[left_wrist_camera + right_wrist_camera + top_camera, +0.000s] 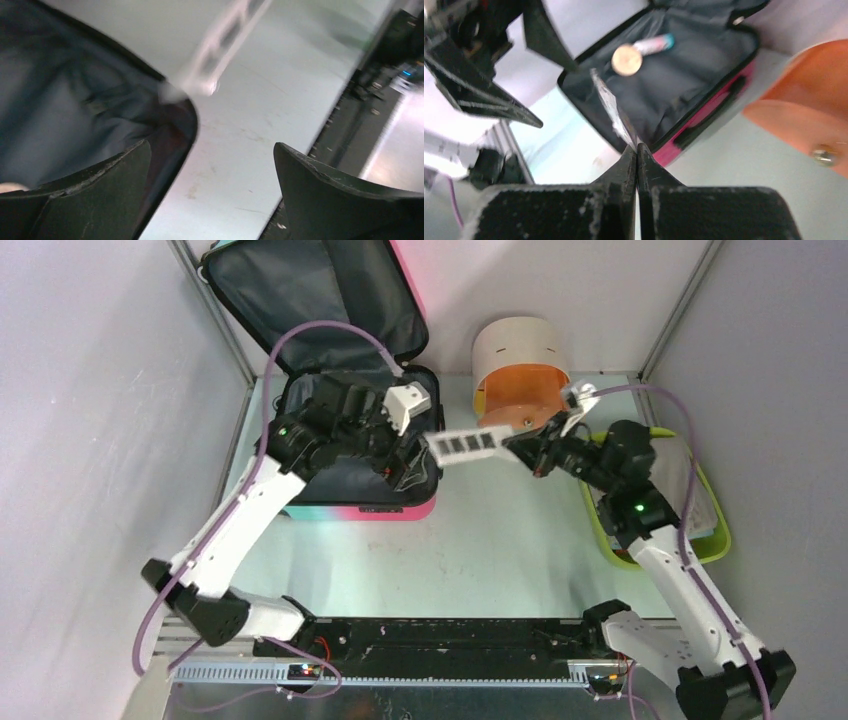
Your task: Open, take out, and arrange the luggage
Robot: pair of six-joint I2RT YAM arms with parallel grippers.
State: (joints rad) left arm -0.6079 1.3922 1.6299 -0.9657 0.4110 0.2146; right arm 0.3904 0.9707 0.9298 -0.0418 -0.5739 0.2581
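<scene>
The luggage (368,510) lies open at the back left, its lid propped up against the wall and the dark grey lining showing. My left gripper (398,462) hangs open and empty over its right front corner. In the left wrist view (211,145) the jaws stand wide apart over the table beside the lining (60,100). My right gripper (522,450) is shut on one end of a thin white strip with dark squares (465,445), held in the air just right of the case. The right wrist view shows the gripper (637,147), the strip edge-on (610,106), and a gold disc (626,60) and a pink-teal tube (654,44) inside the case.
A beige cylinder with an orange face (520,375) stands at the back centre, close behind my right gripper. A lime-green tray (718,545) holding pale items sits at the right under the right arm. Grey walls close in both sides.
</scene>
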